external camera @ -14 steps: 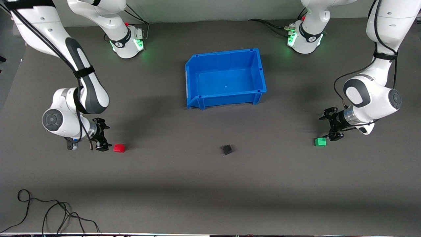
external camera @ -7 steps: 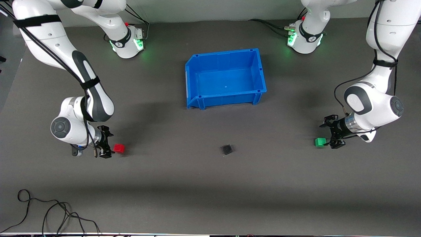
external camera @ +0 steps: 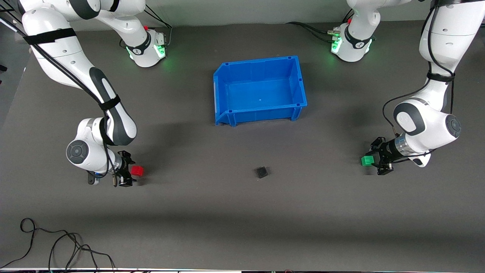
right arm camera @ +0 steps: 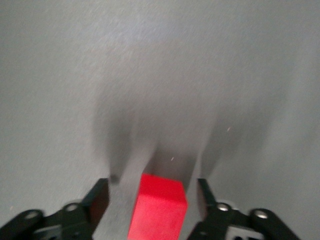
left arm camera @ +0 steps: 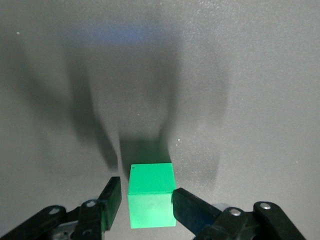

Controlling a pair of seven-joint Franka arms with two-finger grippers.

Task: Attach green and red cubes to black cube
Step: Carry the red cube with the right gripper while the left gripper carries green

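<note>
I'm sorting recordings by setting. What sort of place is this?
Probably a robotics lab bench: two arms bolted at one edge of a grey mat, a blue bin, small cubes as test props, such as the black cube, and loose cables.

My red cube (external camera: 137, 171) sits flat on the grey mat toward my right arm's end of the table, one glossy face up. My green cube (external camera: 366, 160) rests flat toward my left arm's end. Between them, well apart from both, lies my small matte black cube (external camera: 261, 172), turned corner-on, barely darker than the mat.
</note>
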